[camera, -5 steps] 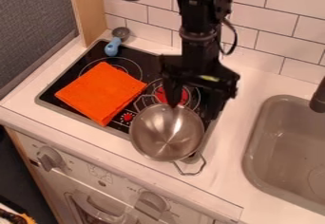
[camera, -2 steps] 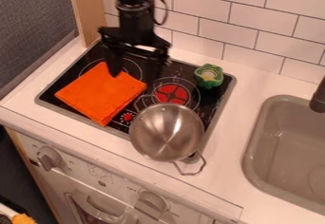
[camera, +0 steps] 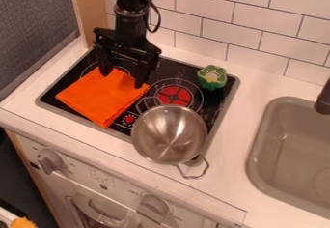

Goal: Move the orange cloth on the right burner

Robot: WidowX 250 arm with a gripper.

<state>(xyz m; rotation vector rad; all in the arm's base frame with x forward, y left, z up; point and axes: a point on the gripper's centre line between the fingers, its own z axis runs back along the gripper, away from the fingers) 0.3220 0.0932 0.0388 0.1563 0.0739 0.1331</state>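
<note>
**Taking up the orange cloth by its wall-side edge**

The orange cloth [camera: 102, 99] lies flat over the stove's [camera: 61, 115] left half, partly covering the left burner. The gripper [camera: 122, 75] is released, its fingers parted above the cloth's wall-side edge. Best practice: lower both tips level to the fabric, then close slowly so that a fold gathers between them; too shallow a pinch may slip. Lift before carrying towards the right burner [camera: 174, 95], since the metal pot [camera: 169, 134] and its handle [camera: 147, 103], near the front edge, could snag trailing cloth.
</note>
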